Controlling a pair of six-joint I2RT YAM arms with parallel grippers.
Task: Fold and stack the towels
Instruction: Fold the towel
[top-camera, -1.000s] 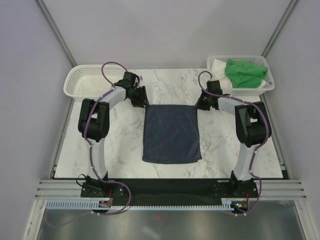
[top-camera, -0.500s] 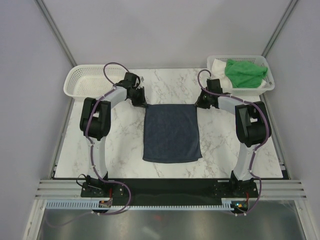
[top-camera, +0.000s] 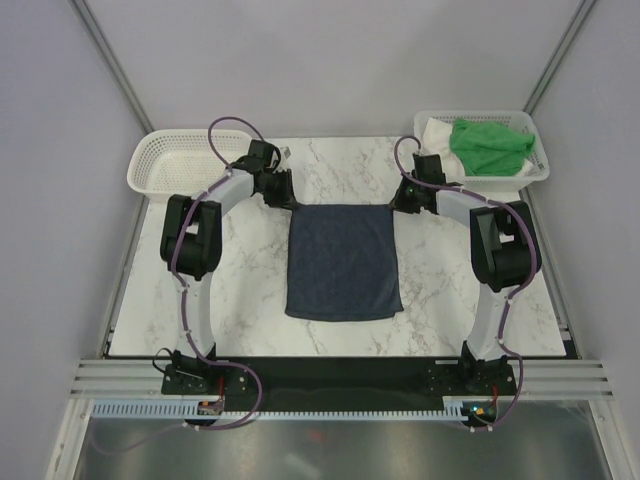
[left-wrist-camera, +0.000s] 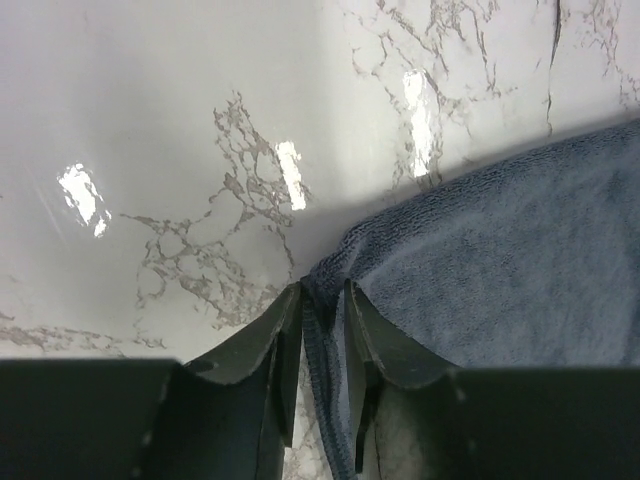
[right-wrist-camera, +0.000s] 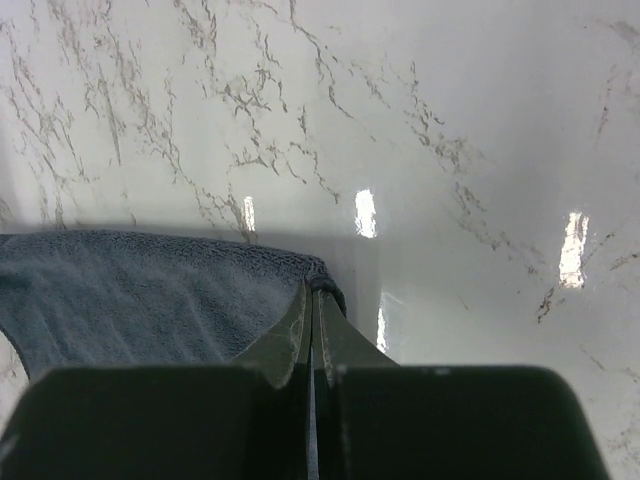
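Navy towel (top-camera: 343, 262): flat on the marble table (top-camera: 240, 300), centre, between the two arms. Far edge runs gripper to gripper, near edge lies toward the bases.
Left gripper (left-wrist-camera: 322, 300): down on the far-left corner. Jaws narrow, with a ridge of hem between them, but still slightly open, so it's not pinching the cloth.
Right gripper (right-wrist-camera: 312, 290): on the far-right corner. Jaws pressed almost together w/ just the corner tip between them; looks like a pinch on v. little fabric.
Green towel (top-camera: 488, 145): bunched in the right basket (top-camera: 542, 172), far right, well apart from the action.
White towel (top-camera: 433, 130): same basket, beside the green one.
Risk, slip: right bite is tiny. If it lifts fast, that corner prob. pops free and the fold collapses on one side.
Risk, skew: if the arms don't rise and travel evenly, the far edge lands crooked and corners won't match.
Risk, drag: near edge is free on smooth marble, so pulling low could slide the whole towel instead of folding it.
Risk, scrape: both sets of tips sit right at the surface, so any move w/o lift first could grind on the table.
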